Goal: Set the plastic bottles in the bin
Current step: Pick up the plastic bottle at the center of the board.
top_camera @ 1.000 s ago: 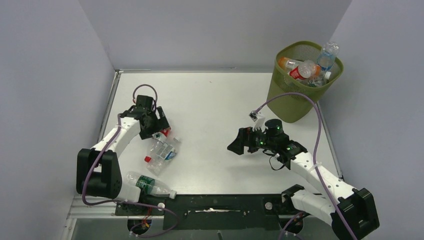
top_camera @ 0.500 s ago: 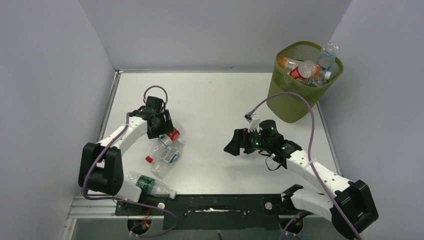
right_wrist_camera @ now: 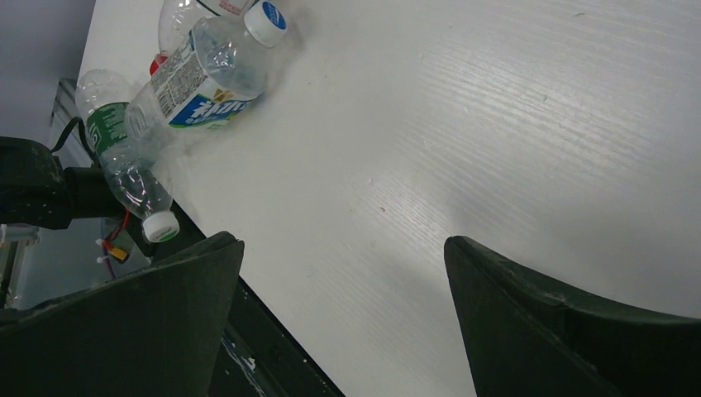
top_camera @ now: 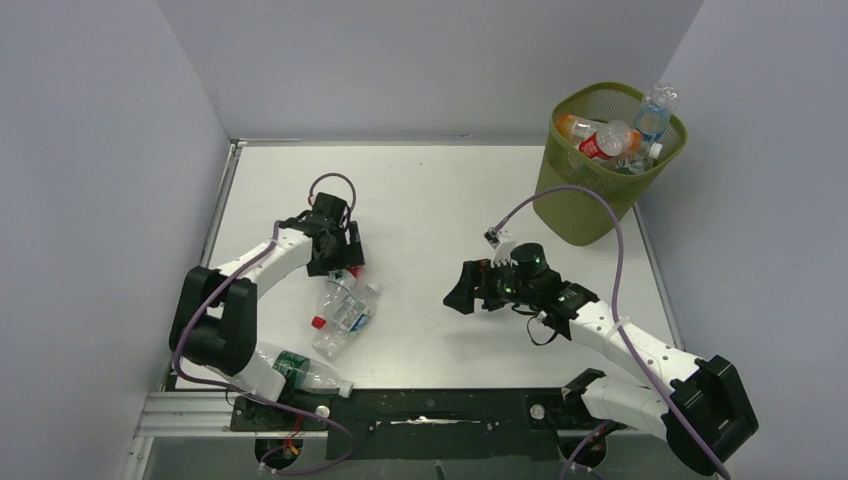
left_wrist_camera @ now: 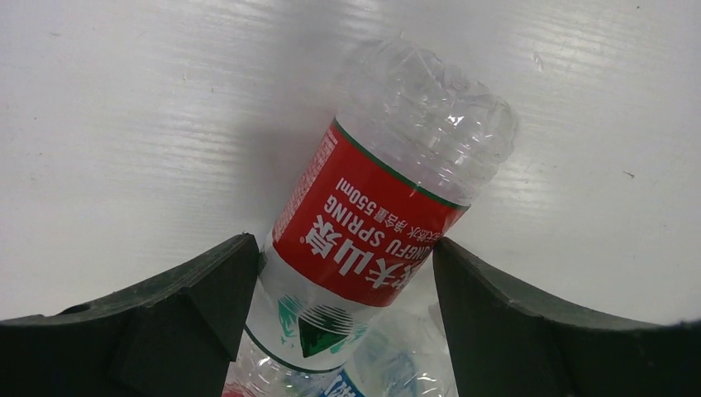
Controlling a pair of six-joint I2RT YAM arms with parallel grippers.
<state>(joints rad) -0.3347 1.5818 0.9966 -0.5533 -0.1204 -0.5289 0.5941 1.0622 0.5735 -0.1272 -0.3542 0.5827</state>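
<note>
A clear plastic bottle with a red label (left_wrist_camera: pixel 372 231) lies on the white table, tilted between the fingers of my left gripper (left_wrist_camera: pixel 343 244). Both fingers touch its sides. From above, my left gripper (top_camera: pixel 340 262) sits over the upper end of this bottle (top_camera: pixel 335 290). A blue-labelled bottle (top_camera: pixel 352 316) lies against it. A green-labelled bottle (top_camera: pixel 300 370) rests by the left arm's base. My right gripper (top_camera: pixel 456 292) hangs wide open over bare table at centre, holding nothing (right_wrist_camera: pixel 343 244). The olive bin (top_camera: pixel 590 200) stands at the far right.
Several bottles (top_camera: pixel 610 138) fill the bin up to its rim, and one sticks up above it. The right wrist view shows the blue-labelled bottle (right_wrist_camera: pixel 202 78) and the green-labelled bottle (right_wrist_camera: pixel 120 149) near the table's front edge. Grey walls close in the table on three sides.
My left gripper has moved right and slightly nearer. The red-labelled and blue-labelled bottles have shifted right with it. The right gripper has drifted a little to the left, still open.
</note>
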